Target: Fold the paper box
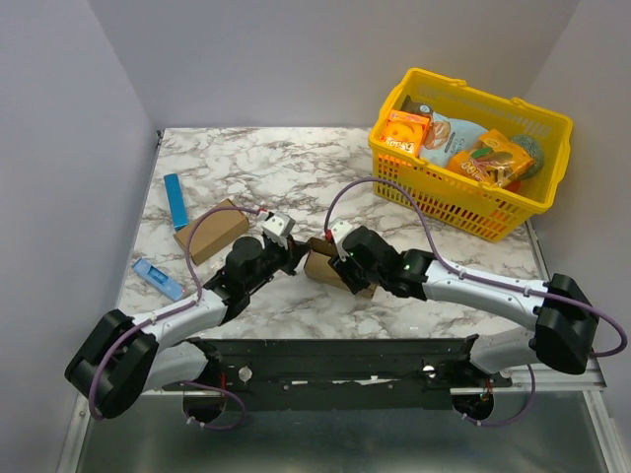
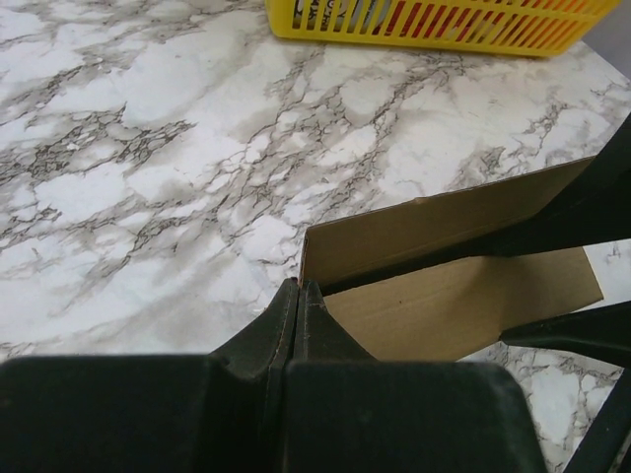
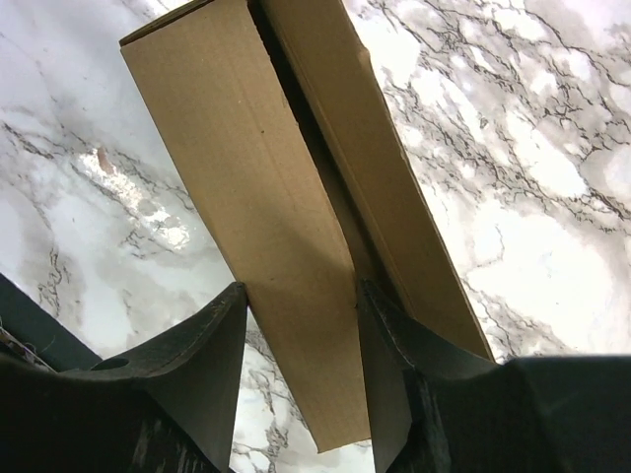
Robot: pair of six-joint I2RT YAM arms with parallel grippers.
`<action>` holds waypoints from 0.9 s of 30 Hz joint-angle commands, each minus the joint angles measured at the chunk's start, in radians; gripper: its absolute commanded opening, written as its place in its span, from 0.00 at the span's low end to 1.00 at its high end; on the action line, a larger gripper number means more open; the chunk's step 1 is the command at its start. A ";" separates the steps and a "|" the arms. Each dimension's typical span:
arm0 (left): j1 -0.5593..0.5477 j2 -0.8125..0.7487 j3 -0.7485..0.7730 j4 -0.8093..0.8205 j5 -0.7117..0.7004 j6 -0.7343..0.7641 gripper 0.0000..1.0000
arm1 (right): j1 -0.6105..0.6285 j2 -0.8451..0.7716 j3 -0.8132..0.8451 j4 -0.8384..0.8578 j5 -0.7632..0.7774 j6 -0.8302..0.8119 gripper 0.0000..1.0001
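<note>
One long side of the paper box [image 3: 237, 168] is held between the fingers of the right gripper [image 3: 301, 296]. The left gripper [image 2: 299, 293] is pressed shut, with its tips at a box corner. The box is found near the middle of the marble table [image 1: 296, 168].

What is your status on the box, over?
Left end effector shut at box corner. Right end effector gripping box. Box partly folded, flap open. Nothing blocking.
</note>
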 commanded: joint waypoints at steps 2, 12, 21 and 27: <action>-0.009 0.082 -0.006 0.043 0.011 -0.027 0.00 | -0.061 0.026 0.008 -0.053 -0.009 0.037 0.53; -0.018 0.123 -0.020 0.066 -0.020 -0.027 0.00 | -0.118 0.060 0.020 -0.062 -0.058 0.046 0.53; -0.019 0.150 -0.047 0.076 -0.029 -0.021 0.00 | -0.156 0.071 0.020 -0.063 -0.075 0.043 0.53; -0.019 0.159 -0.070 0.086 -0.031 -0.027 0.00 | -0.179 0.082 0.020 -0.063 -0.094 0.042 0.52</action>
